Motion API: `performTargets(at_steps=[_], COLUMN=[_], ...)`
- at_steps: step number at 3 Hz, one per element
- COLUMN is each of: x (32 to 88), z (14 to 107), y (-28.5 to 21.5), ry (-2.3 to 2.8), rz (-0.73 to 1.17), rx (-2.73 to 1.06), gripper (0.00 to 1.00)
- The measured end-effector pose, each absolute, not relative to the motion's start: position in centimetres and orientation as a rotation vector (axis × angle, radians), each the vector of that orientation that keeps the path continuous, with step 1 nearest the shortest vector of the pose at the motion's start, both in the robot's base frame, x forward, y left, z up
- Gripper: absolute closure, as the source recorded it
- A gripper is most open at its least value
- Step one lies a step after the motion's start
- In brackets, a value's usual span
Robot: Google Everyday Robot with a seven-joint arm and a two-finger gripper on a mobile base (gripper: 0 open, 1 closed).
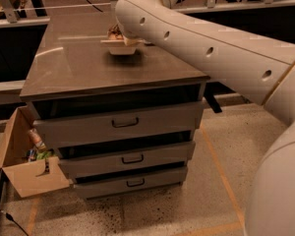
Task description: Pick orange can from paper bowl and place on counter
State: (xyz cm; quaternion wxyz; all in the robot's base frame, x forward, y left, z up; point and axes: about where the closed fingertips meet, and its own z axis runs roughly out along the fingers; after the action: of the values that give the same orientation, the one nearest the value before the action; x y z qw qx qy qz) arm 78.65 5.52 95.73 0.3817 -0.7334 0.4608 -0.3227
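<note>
Three grey drawers point(118, 124) with black handles stack beneath the surface point(78, 63). Beside them, on a speckled floor point(162, 210) crossed by an orange tape line point(220, 176), stands an open cardboard box point(34, 178) of small items. The gripper point(120, 35) is at the surface's far side.

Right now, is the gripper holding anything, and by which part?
Yes, the paper bowl; by which part cannot be told. The gripper sits at the paper bowl held above the counter, mostly hidden behind the arm; the orange can is not visible.

Quick count: 1 bowl point(122, 47), 1 counter point(78, 65), 3 drawers point(152, 122), 1 cardboard box point(33, 177), 1 arm point(211, 53), 1 gripper point(116, 33) top center at the bowl.
</note>
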Motion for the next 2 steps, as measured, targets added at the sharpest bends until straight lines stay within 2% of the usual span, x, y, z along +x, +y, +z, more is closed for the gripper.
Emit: performTargets(at_steps=[2], x=[78.8], z=[95.8], y=[3.5], ry=[1.253], rz=[-0.894], rx=[-1.800], gripper=[1.00])
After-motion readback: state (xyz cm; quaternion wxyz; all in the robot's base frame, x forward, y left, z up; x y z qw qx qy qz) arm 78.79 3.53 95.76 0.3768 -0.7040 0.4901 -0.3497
